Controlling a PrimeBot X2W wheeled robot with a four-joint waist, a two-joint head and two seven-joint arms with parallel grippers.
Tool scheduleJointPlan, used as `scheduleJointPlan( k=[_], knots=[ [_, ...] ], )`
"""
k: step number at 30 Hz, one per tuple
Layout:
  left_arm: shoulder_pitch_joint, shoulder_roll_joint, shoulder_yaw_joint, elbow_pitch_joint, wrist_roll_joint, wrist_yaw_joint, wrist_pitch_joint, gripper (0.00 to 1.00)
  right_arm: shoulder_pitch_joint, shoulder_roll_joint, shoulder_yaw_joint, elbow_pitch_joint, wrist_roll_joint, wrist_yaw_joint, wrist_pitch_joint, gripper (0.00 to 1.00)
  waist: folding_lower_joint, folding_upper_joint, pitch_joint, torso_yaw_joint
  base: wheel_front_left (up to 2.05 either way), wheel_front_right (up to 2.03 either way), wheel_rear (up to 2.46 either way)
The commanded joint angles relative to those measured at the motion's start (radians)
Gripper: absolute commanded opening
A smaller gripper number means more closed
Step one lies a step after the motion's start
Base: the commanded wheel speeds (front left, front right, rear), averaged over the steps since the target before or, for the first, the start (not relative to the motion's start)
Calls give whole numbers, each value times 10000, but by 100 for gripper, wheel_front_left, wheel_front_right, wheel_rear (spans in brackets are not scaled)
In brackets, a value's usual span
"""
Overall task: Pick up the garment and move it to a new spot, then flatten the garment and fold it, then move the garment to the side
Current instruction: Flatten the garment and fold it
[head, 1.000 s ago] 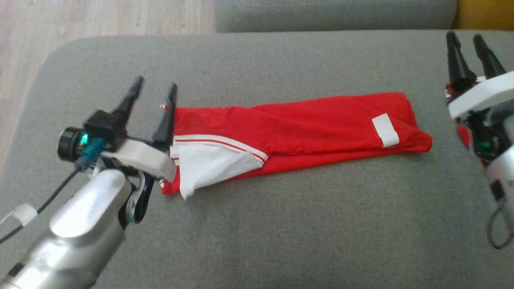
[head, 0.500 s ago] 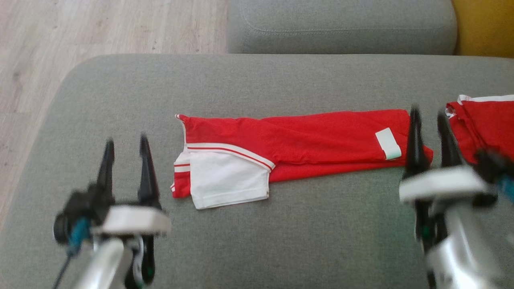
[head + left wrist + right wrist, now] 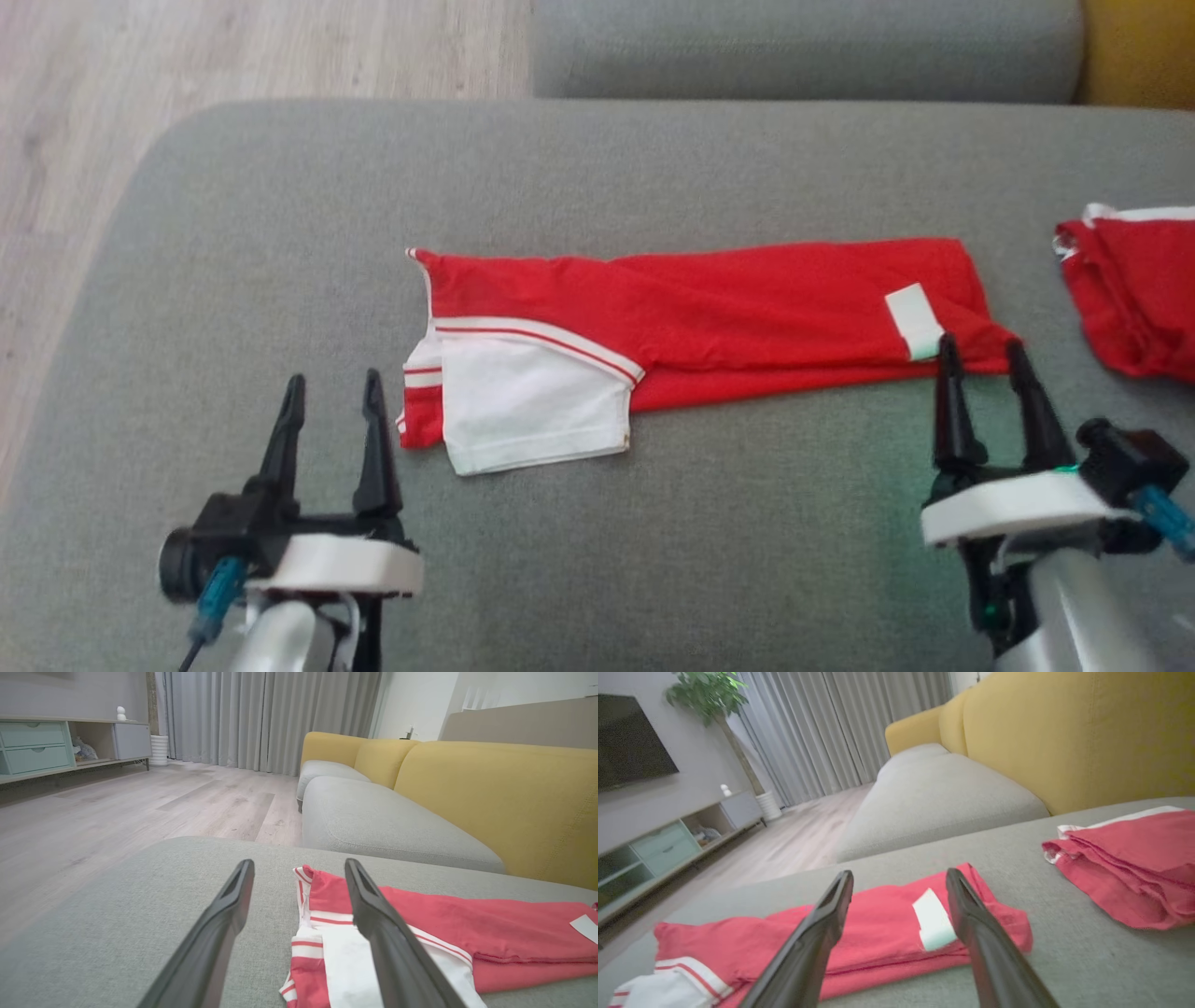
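the garment (image 3: 709, 308), red with white trim, lies folded into a long narrow strip across the middle of the grey cushion (image 3: 653, 159), running left to right in the head view. at its left end a white panel (image 3: 532, 411) with red and white stripes along its edge is turned up over the red cloth, and near its right end a small white label (image 3: 913, 320) sits on top. the left claw (image 3: 334, 376) hangs low over the cushion near the strip's left end, on the robot's side of it and apart from the cloth, its two dark fingers spread wide with nothing between them. the right claw (image 3: 980, 342) is at the strip's right end, fingers equally wide apart and holding nothing, with the tips at the near edge of the cloth just beside the label; whether they touch the fabric i cannot tell. in the right wrist view the label shows between the two fingers. a second red piece of clothing (image 3: 1130, 299) lies bunched on the cushion, well apart to the right of the strip. beyond the cushion are a wood floor (image 3: 233, 47), another grey seat with a yellow sofa back (image 3: 490, 798), and grey curtains (image 3: 271, 718).
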Motion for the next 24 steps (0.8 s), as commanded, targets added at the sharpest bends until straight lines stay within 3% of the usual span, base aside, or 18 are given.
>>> scheduleJointPlan(
  k=[1, 6, 15, 24],
  knots=[
    [-644, -44, 472, -255, 184, -151, -94, 100, -702, -28, 3, -75, -293, 65, -79, 100, 0, -1, 296, 94, 0, 0, 0],
    [-1241, -432, 589, 37, 685, -705, -95, 100, -2071, -27, -1459, 1483, -1937, 65, 579, 100, 0, -1, 1019, 494, 0, 0, 0],
    [-1594, -788, 915, 295, 1124, -1177, -95, 100, -3873, -27, -4133, 4218, -3428, 65, 1100, 100, 0, -1, 1715, 926, 0, 0, 0],
    [-1655, -934, 1279, 398, 1393, -1374, -95, 100, -4432, -26, -4349, 6334, -4126, 65, 1165, 100, 0, -1, 1665, 886, 0, 0, 0]
  ],
)
